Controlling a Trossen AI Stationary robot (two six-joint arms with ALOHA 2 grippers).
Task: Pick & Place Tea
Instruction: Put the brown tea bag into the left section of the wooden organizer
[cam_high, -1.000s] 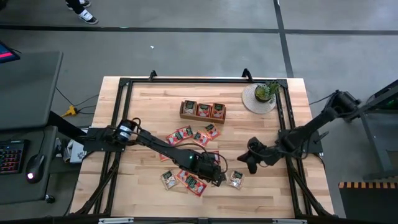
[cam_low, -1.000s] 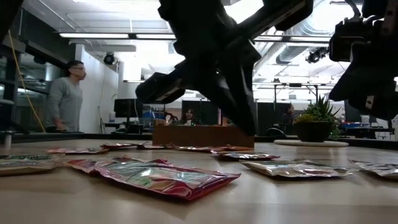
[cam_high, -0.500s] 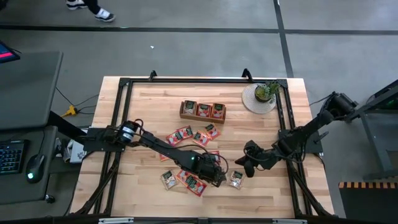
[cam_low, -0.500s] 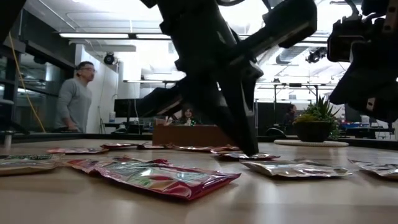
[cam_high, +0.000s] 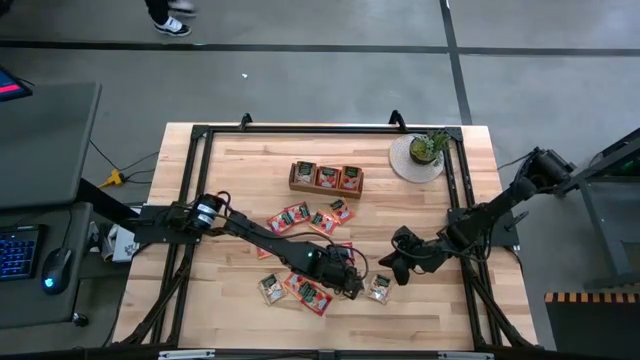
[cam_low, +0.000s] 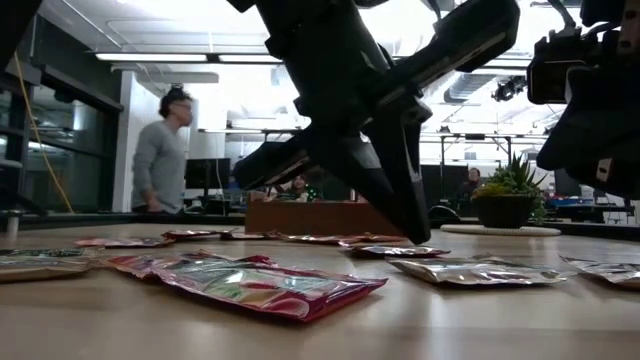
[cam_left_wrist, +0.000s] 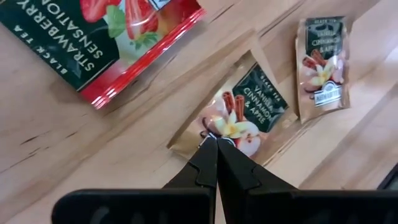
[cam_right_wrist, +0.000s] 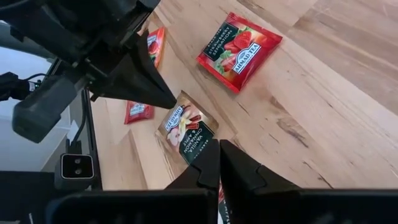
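Pale vanilla sachet (cam_left_wrist: 239, 115) under shut left hand (cam_left_wrist: 216, 142) tips, right hand (cam_right_wrist: 219, 149) pinched empty.

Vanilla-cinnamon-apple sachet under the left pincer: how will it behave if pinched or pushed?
The sachet lies flat on the bare wooden table, so it is probably light and likely to slide when pushed. Its thin foil edges look floppy. The shut left pincer sits at its edge.

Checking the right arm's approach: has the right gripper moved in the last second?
Yes. The right gripper has shifted slightly toward the near table edge, away from the potted plant.
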